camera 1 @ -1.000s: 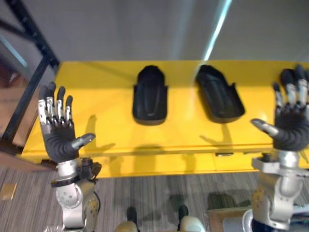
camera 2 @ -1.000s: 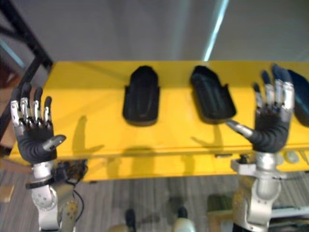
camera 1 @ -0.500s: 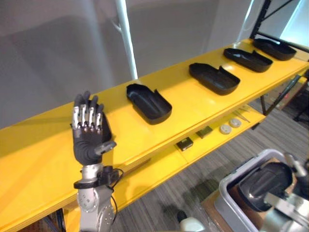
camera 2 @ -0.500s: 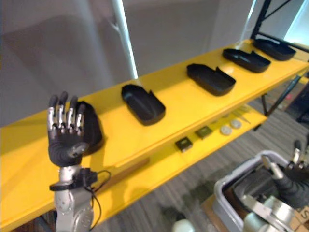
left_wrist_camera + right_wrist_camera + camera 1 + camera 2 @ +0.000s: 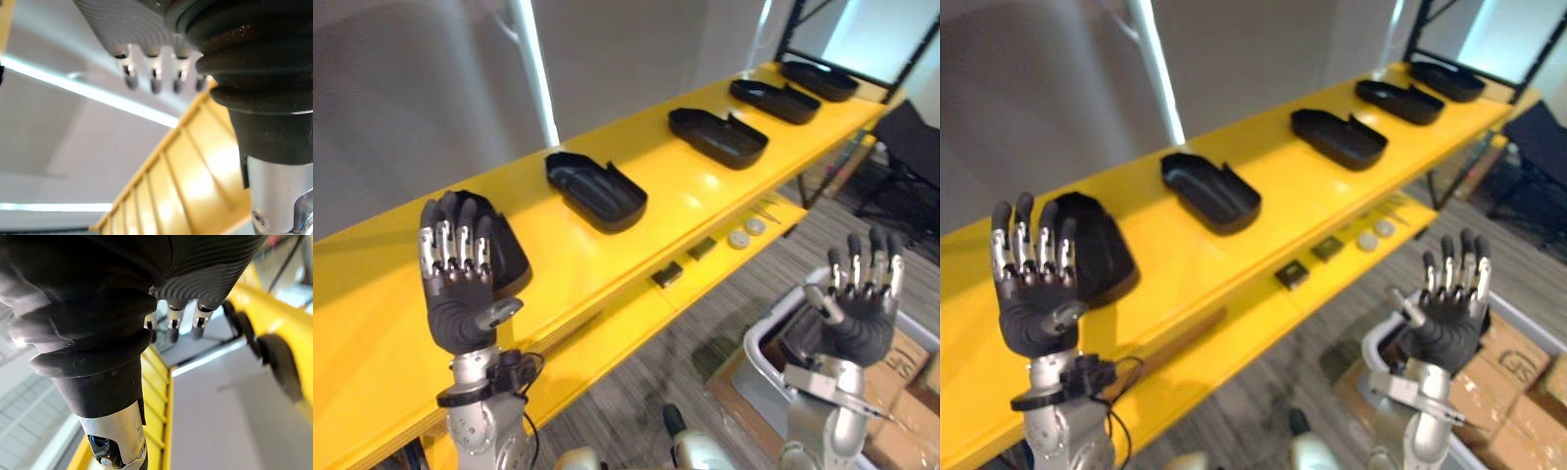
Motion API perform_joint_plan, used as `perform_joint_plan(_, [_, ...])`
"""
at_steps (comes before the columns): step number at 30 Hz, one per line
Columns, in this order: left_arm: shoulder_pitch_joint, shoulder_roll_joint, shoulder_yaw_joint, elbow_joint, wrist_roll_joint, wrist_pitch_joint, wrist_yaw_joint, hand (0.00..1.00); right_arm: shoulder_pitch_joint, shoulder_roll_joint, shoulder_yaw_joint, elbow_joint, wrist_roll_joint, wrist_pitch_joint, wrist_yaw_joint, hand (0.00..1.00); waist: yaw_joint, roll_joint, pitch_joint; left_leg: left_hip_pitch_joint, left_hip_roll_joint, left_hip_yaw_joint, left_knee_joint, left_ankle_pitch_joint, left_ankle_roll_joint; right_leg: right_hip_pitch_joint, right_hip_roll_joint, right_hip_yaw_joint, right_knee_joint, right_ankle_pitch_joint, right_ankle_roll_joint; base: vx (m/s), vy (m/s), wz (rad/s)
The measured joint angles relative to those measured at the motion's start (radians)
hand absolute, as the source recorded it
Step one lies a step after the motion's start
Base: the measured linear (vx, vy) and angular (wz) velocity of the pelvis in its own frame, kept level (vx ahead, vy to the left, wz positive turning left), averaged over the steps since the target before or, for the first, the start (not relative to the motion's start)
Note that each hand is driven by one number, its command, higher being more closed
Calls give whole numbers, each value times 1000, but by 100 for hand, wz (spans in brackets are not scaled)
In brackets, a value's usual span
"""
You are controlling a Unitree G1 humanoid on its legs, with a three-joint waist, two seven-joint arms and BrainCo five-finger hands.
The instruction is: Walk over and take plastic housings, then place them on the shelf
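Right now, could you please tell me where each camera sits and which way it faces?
Left eye view: head, looking down at yellow shelf, black housings; left hand, right hand raised open.
Right eye view: beside it, same scene.
Left wrist view: left wrist, along its fingers toward shelf.
Right wrist view: right wrist, along its fingers toward shelf, housings.

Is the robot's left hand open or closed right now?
Open: the left robot hand has straight fingers and holds nothing, raised before the yellow shelf.
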Motion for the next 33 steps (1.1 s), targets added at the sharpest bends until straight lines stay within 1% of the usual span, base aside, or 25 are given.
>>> perform_joint_plan(1, [7,0,19,-1,0,0,1,0,-3,-2,11,-1,14,-1,25,0,3,-1,-1,16,21,41,-16,13,-4,-21,-26,-87,94,-29,-19,-155,16,-91])
perform_joint_plan(2, [10,1,30,-1,0,1,1,0,-6,-4,17,-1,14,-2,34,0,4,-1,-2,24,34,56,-27,21,-9,-24,-39,-119,141,-49,-18,-58,-40,-84])
perform_joint_plan(4, [10,0,59,-3,0,3,4,0,-25,-5,40,-1,14,-11,44,0,9,-2,-5,47,69,98,-64,51,-24,-20,-96,-205,272,-112,-52,-19,-111,-64])
perform_joint_plan(6, [11,1,100,-2,-4,15,8,0,-76,-5,81,29,14,-12,42,0,22,-8,-17,45,118,135,-87,85,-58,-8,-197,-270,382,-151,-86,22,-214,-71])
perform_joint_plan(7, [11,1,108,-1,-4,20,10,0,-91,-4,85,47,12,-13,38,0,27,-11,-18,45,133,147,-87,90,-67,0,-225,-282,395,-150,-88,3,-294,-75])
perform_joint_plan(9, [12,4,152,16,-4,47,23,0,-148,-4,84,156,8,-9,10,0,34,-29,-29,40,175,155,-82,112,-107,25,-337,-306,413,-143,-100,1,-384,-62])
perform_joint_plan(10, [11,7,164,20,-9,50,25,0,-155,-4,84,178,1,-5,2,0,34,-34,-33,34,186,154,-81,121,-122,27,-355,-308,402,-119,-127,17,-466,-46])
perform_joint_plan(11, [11,16,182,22,-35,54,31,0,-155,0,83,211,-16,3,-13,0,34,-55,-45,22,204,151,-78,139,-155,39,-369,-308,334,10,-174,38,-603,-42])
perform_joint_plan(12, [5,8,190,41,-43,55,37,0,-153,-7,73,236,-27,13,-21,0,36,-52,-53,13,242,134,-80,164,-183,60,-329,-319,293,-44,-80,43,-603,-45])
perform_joint_plan(13, [9,-9,190,50,-43,55,44,0,-153,-20,69,245,-27,15,-24,0,38,-32,-54,15,260,114,-96,182,-193,69,-306,-333,278,-69,-41,53,-585,-48])
perform_joint_plan(14, [17,-38,181,57,-44,56,59,0,-149,-43,58,246,-26,17,-24,0,34,-5,-66,19,286,93,-133,222,-215,77,-276,-366,243,-120,33,45,-364,-46])
perform_joint_plan(15, [15,-53,181,57,-49,56,67,0,-151,-60,43,246,-26,22,-20,0,29,7,-70,22,298,93,-150,250,-213,83,-265,-390,219,-156,83,69,-461,-48])
perform_joint_plan(16, [15,-76,184,57,-69,59,68,0,-152,-87,13,246,-32,46,-21,0,19,27,-70,21,316,90,-151,292,-186,98,-243,-416,189,-193,84,81,-443,-34])
perform_joint_plan(17, [15,-87,184,57,-81,61,68,0,-150,-102,-9,250,-47,65,-33,0,5,37,-63,8,328,67,-121,330,-140,117,-227,-417,165,-202,72,81,-428,-26])
perform_joint_plan(18, [20,-87,183,58,-89,63,65,0,-145,-106,-33,257,-60,82,-45,0,-6,34,-57,-30,332,27,-50,387,-74,140,-223,-418,136,-204,68,77,-397,-29])
perform_joint_plan(20, [29,-89,170,75,-132,58,39,0,-110,-104,-99,264,-64,82,-89,0,-12,24,-48,-65,284,-41,-16,293,-101,192,-232,-415,78,-204,66,51,-224,-39])
perform_joint_plan(22, [55,-89,150,111,-88,37,32,0,-81,-113,-202,293,-37,78,-129,0,-10,44,-42,-52,145,-112,-129,277,-102,187,-226,-376,48,-201,64,2,-23,-82])
perform_joint_plan(23, [64,-82,145,127,-77,36,26,0,-71,-115,-227,294,-16,72,-130,0,-15,49,-42,-43,135,-100,-152,259,-89,176,-220,-356,37,-198,65,-14,33,-74])
perform_joint_plan(24, [67,-80,145,138,-78,35,21,0,-57,-115,-237,294,-4,66,-132,0,-20,47,-42,-31,122,-121,-179,255,-93,165,-219,-346,34,-195,68,-28,34,-64])
perform_joint_plan(25, [73,-75,145,154,-78,37,15,0,-31,-120,-247,294,7,46,-134,0,-28,58,-44,-16,106,-123,-250,213,-99,125,-213,-310,8,-171,81,-43,83,-58])
perform_joint_plan(26, [67,-69,146,167,-77,37,15,0,-29,-122,-249,297,10,44,-134,0,-29,60,-43,-18,99,-118,-269,211,-128,112,-215,-300,-6,-154,87,-34,160,-68])
perform_joint_plan(27, [43,-50,145,205,-68,45,15,0,-31,-107,-256,300,10,43,-144,0,-34,56,-26,-19,75,-95,-280,224,-136,110,-235,-283,-38,-115,98,-26,192,-40])
perform_joint_plan(28, [28,-44,144,224,-63,55,15,0,-33,-103,-254,301,10,43,-147,0,-36,49,-11,-21,68,-92,-280,232,-148,112,-243,-280,-55,-97,102,-44,194,-41])
perform_joint_plan(30, [-13,-18,133,300,-41,115,22,0,-68,-98,-243,359,-4,45,-155,0,-43,22,33,-27,40,-70,-270,237,-158,125,-271,-281,-117,-46,114,-76,157,-20])
perform_joint_plan(33, [-32,15,106,408,49,208,63,0,-123,-97,-243,439,-34,81,-173,0,-43,22,67,-58,38,-79,-254,238,-158,128,-272,-312,-152,-15,113,-44,53,8])
